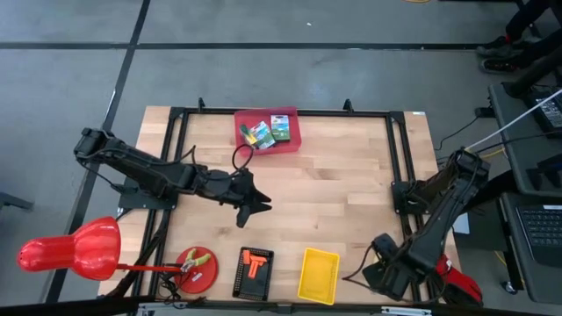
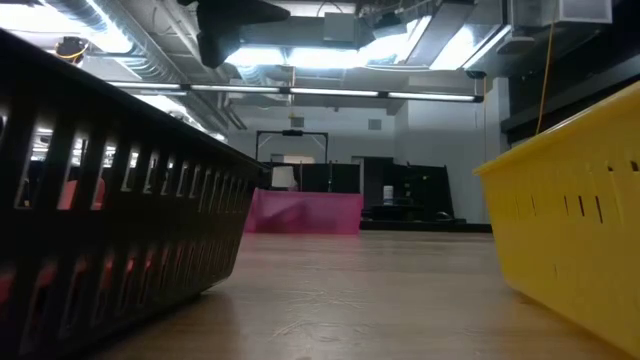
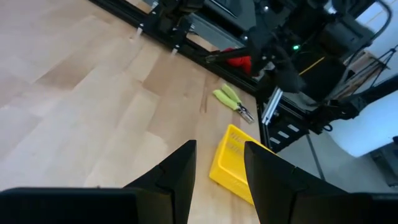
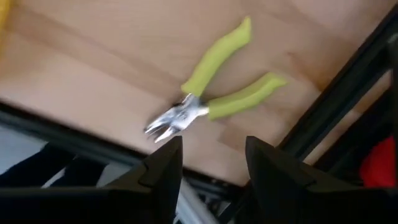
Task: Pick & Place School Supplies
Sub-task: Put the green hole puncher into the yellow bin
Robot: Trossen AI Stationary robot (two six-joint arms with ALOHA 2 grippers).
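Note:
Two green-and-yellow crayon boxes (image 1: 259, 133) (image 1: 280, 127) lie flat in a pink tray (image 1: 290, 142) at the table's far edge; I cannot pick out the smaller block. My left gripper (image 1: 255, 206) (image 3: 219, 149) hangs only partly open over the bare middle of the table, well on the near side of the tray, touching nothing. My right gripper (image 1: 386, 268) (image 4: 211, 146) is open at the near right corner, above yellow-green-handled pliers (image 4: 214, 87) that lie flat on the wood. The low view shows the tray (image 2: 305, 212) far off.
Along the near edge stand a yellow basket (image 1: 318, 274), a black basket (image 1: 255, 274) holding an orange thing, and a red plate (image 1: 197, 268) with pliers on it. A red lamp-like object (image 1: 70, 250) sits at the near left corner. A black frame rail (image 1: 399, 149) borders the table.

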